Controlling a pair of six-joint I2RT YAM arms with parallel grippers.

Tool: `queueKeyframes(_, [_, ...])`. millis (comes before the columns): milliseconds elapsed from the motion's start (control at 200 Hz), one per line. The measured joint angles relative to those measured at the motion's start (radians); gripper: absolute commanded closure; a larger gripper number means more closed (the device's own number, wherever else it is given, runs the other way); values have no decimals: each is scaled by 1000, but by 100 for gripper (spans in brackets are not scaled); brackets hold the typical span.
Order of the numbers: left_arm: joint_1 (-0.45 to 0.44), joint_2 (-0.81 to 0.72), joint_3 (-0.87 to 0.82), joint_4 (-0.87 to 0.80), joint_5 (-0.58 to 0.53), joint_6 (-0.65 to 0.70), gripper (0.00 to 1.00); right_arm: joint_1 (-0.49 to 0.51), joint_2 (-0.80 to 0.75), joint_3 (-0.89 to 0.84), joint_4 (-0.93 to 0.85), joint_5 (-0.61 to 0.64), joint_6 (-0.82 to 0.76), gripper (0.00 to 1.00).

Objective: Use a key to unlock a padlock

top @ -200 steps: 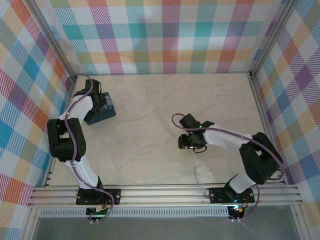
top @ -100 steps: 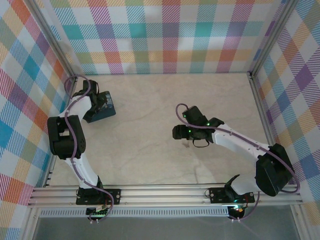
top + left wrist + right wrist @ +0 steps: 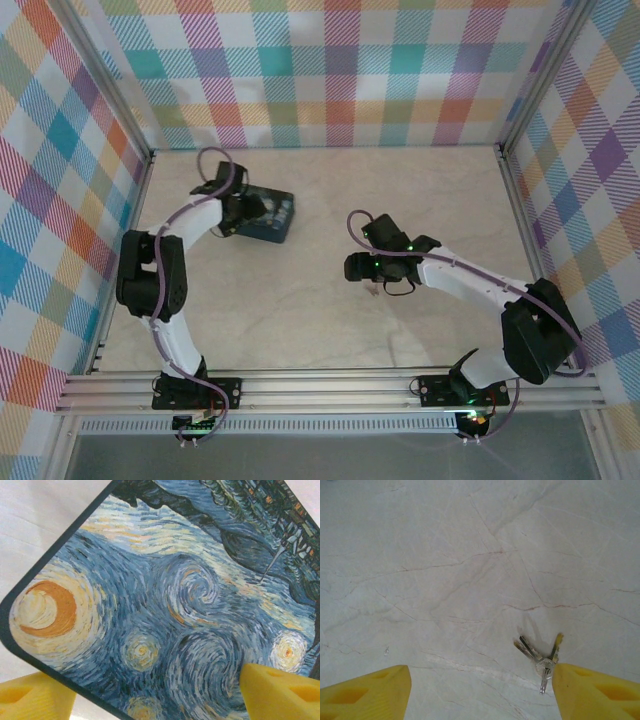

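Observation:
There is a dark-blue box with a swirly starry print, lying at the back left of the table. In the left wrist view the box [image 3: 165, 590] takes up most of the frame. My left gripper [image 3: 246, 212] [image 3: 147, 672] is closed on the box's near corner, one yellow finger [image 3: 35, 697] against its dark edge and the other finger [image 3: 280, 692] over its other side. The key [image 3: 540, 657] is one of a small bunch of metal keys on a ring, flat on the table. My right gripper [image 3: 365, 275] [image 3: 481, 672] hangs open over it, the bunch close to the right-hand finger [image 3: 597, 692]. In the top view the key [image 3: 372, 291] is a tiny speck.
Plaid walls close in the pale marble table [image 3: 330, 330] at the back and on both sides. An aluminium rail [image 3: 330, 385] runs along the near edge. The box and the key lie several hand widths apart.
My left gripper swung right, away from the left wall, and the box came along and turned. My right gripper shifted slightly left and its jaws widened over the key.

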Motion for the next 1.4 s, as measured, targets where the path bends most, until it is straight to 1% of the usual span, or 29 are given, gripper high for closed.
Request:
queueKeyframes(40, [-33, -2, 0, -8, 26, 43, 20, -2, 0, 4, 0, 2, -2, 25])
queueKeyframes(125, [-72, -10, 1, -37, 96, 126, 21, -13, 0, 17, -1, 5, -9, 25])
queueKeyframes(190, [-79, -19, 0, -74, 133, 185, 21, -20, 4, 36, 1, 5, -27, 24])
queueKeyframes(300, [-69, -28, 0, -114, 149, 254, 21, -30, 37, 87, 43, -18, -80, 22])
queueKeyframes(425, [-57, -27, 2, -111, 185, 285, 22, -38, 123, 156, 135, -82, -151, 22])
queueKeyframes(505, [-56, -14, 17, -111, 225, 299, 24, -37, 211, 222, 193, -132, -186, 23])
queueKeyframes(620, [-54, 22, 55, -107, 286, 326, 30, -36, 342, 303, 298, -183, -190, 26])
queueKeyframes(710, [-53, 50, 82, -107, 323, 351, 32, -29, 416, 324, 379, -187, -189, 27])
queueKeyframes(820, [-44, 60, 89, -108, 344, 368, 32, -24, 480, 360, 406, -183, -183, 32])
queueKeyframes(970, [-30, 83, 127, -117, 355, 380, 32, -8, 501, 372, 418, -183, -179, 35])
queueKeyframes(1095, [-11, 144, 209, -122, 356, 388, 29, 48, 500, 370, 423, -186, -153, 35])
queueKeyframes(1175, [-2, 180, 267, -124, 359, 391, 29, 119, 499, 360, 436, -192, -130, 35])
queueKeyframes(1240, [-3, 203, 305, -127, 380, 390, 29, 195, 499, 360, 451, -192, -113, 34])
queueKeyframes(1335, [-9, 208, 317, -134, 415, 390, 28, 285, 499, 365, 474, -200, -93, 33])
queueKeyframes(1400, [-12, 208, 316, -139, 423, 390, 27, 320, 499, 370, 479, -213, -79, 33])
